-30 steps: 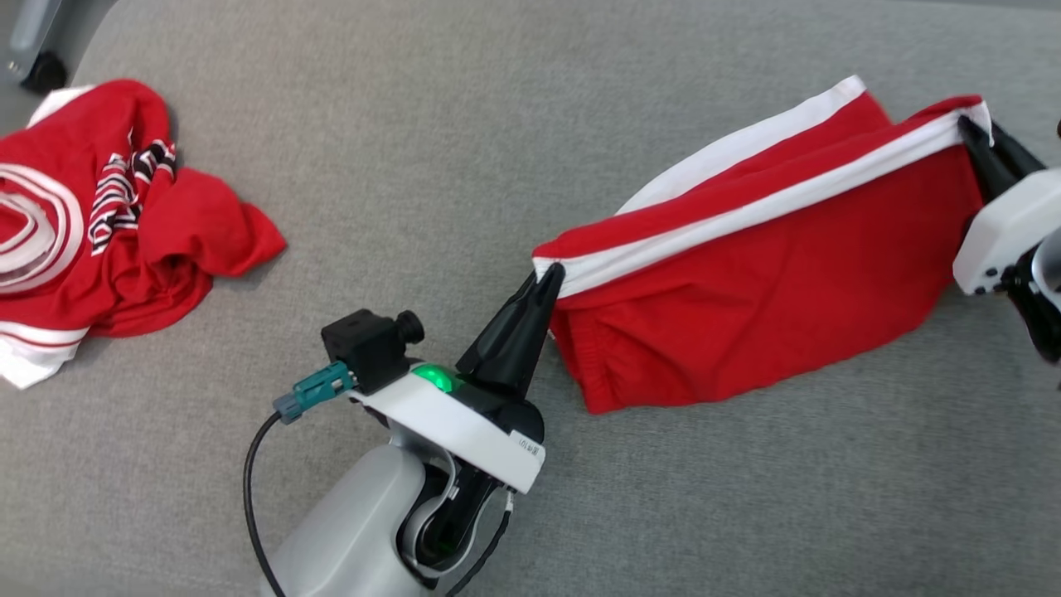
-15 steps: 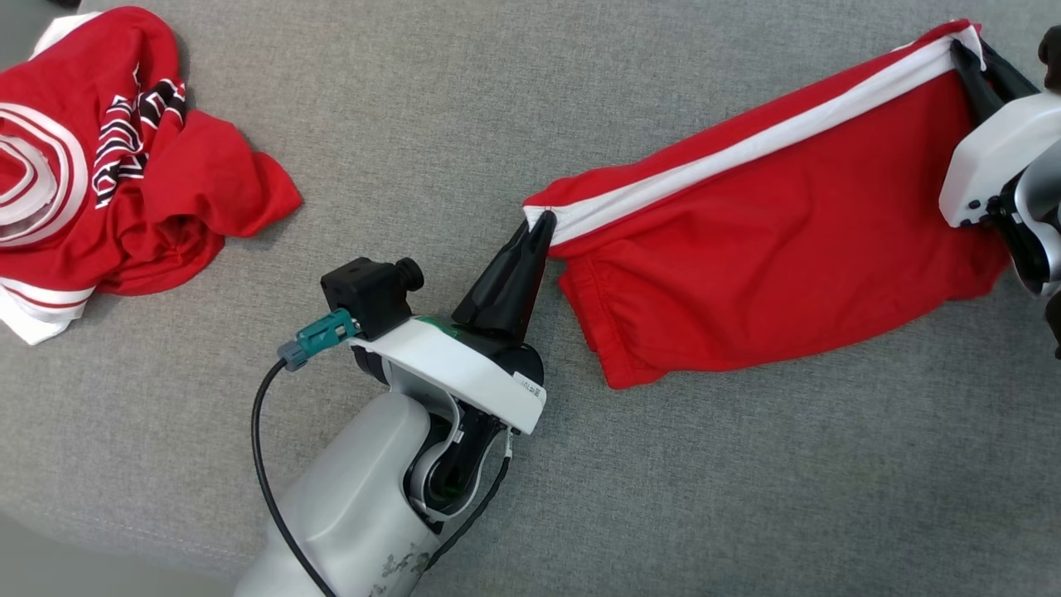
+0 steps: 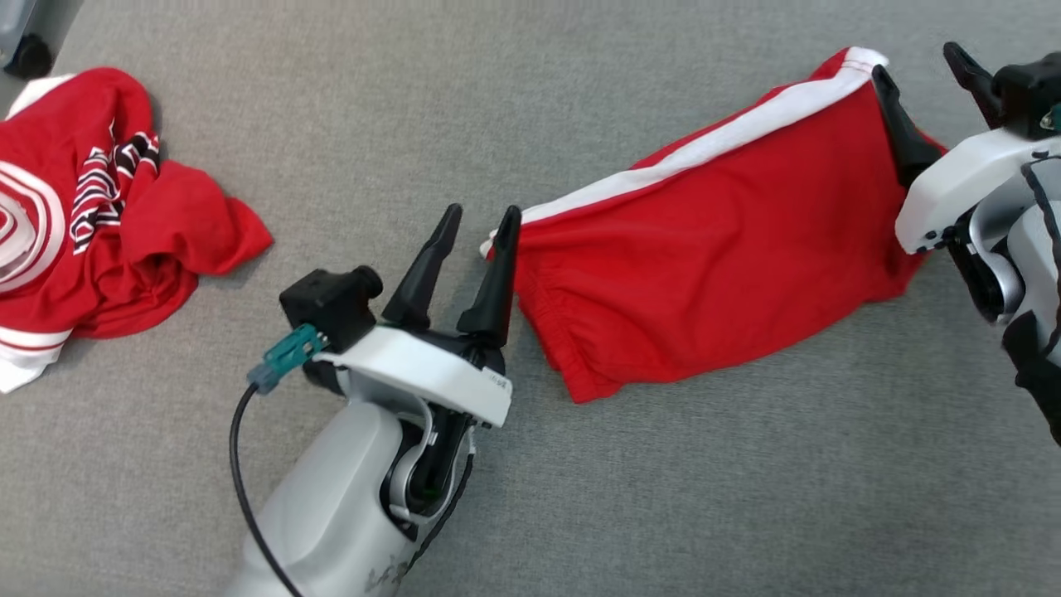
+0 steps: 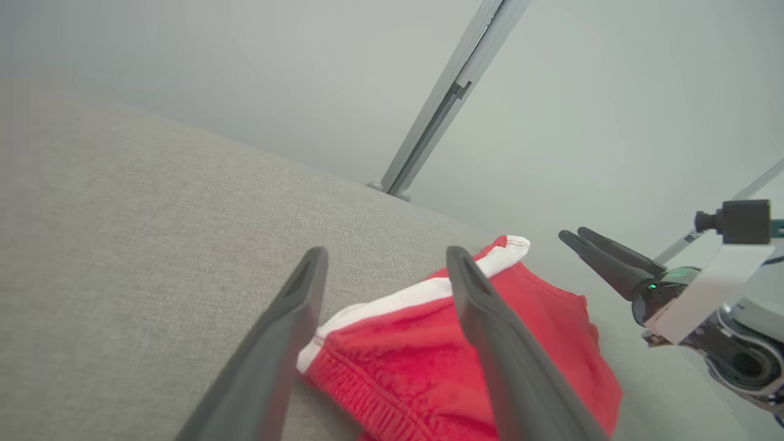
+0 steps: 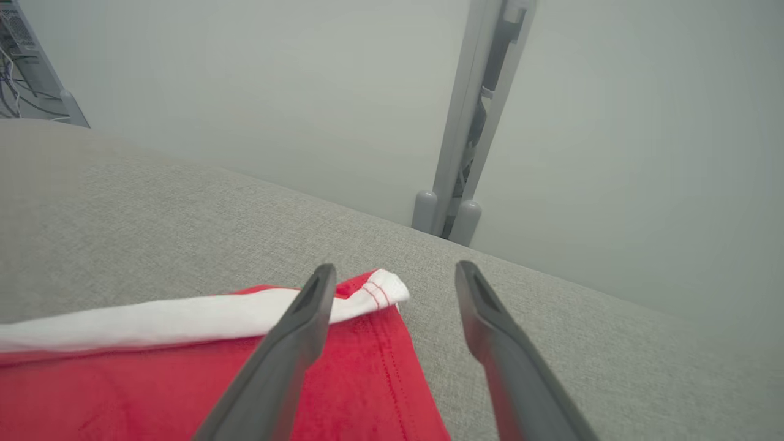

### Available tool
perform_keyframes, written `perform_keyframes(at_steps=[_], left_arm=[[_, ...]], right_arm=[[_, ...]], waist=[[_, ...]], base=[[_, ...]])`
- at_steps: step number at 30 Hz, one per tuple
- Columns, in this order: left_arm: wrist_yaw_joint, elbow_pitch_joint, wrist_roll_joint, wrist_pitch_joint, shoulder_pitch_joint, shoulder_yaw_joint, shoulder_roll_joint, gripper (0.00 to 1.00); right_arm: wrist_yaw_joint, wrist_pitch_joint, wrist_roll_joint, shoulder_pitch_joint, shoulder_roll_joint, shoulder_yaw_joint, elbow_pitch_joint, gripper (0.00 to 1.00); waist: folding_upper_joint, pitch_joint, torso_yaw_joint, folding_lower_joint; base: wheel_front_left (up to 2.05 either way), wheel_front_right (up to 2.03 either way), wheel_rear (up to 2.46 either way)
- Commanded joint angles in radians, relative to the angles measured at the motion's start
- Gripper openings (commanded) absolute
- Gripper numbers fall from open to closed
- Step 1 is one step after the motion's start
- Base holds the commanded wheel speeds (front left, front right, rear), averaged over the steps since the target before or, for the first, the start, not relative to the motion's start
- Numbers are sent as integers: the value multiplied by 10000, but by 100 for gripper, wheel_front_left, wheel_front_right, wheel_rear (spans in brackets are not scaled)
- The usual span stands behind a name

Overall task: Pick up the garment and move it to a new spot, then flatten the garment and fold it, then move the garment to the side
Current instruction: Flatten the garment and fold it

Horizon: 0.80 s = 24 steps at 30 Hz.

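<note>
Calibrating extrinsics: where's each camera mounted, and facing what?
Head view: on the head, looking down at the grey surface; left end effector and right end effector, both open, at the red garment's ends.
Left wrist view: left wrist, looking low along its own fingers across the garment's elastic end.
Right wrist view: right wrist, looking along its own fingers at the garment's white-striped corner.
Shared: garment in all three; right end effector in head and left wrist views.
</note>
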Motion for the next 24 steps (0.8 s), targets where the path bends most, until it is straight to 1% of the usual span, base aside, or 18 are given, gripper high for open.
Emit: perform_keyframes(at_steps=[1, 6, 9, 14, 17, 20, 24], left_arm=[[105, -211, 347, -37, 267, 254, 44, 100], [416, -1035, 1725, -38, 1299, 1330, 43, 100], [490, -1324, 2402, -39, 1921, 1844, 41, 100], [567, -1723, 3200, -39, 2862, 2469, 40, 100], [630, -1942, 3546, -40, 3393, 2657, 40, 100], [674, -2166, 3908, -40, 3751, 2738, 38, 100], [725, -2463, 4271, -40, 4110, 2595, 43, 100]], right_arm=[[-5, -77, -18, 204, -88, -229, -377, 100], [-3, -74, -712, 1631, -17, -1342, -1923, 100], [-3, -76, -1230, 2625, 250, -2096, -2796, 100], [-3, -76, -1867, 4316, 836, -3042, -3801, 100], [-3, -78, -2016, 5113, 1140, -3388, -4098, 100], [-5, -77, -1935, 5575, 1255, -3642, -4102, 100], [-3, -77, -1205, 5684, 1358, -3851, -3664, 100]], waist=[[0, -349, -292, 0], [0, -951, -718, 0], [0, -1349, -957, 0], [0, -2059, -1330, 0], [0, -2389, -1508, 0], [0, -2495, -1571, 0], [0, -2510, -1464, 0]], base=[[0, 0, 0], [0, 0, 0], [0, 0, 0], [0, 0, 0], [0, 0, 0], [0, 0, 0], [0, 0, 0]])
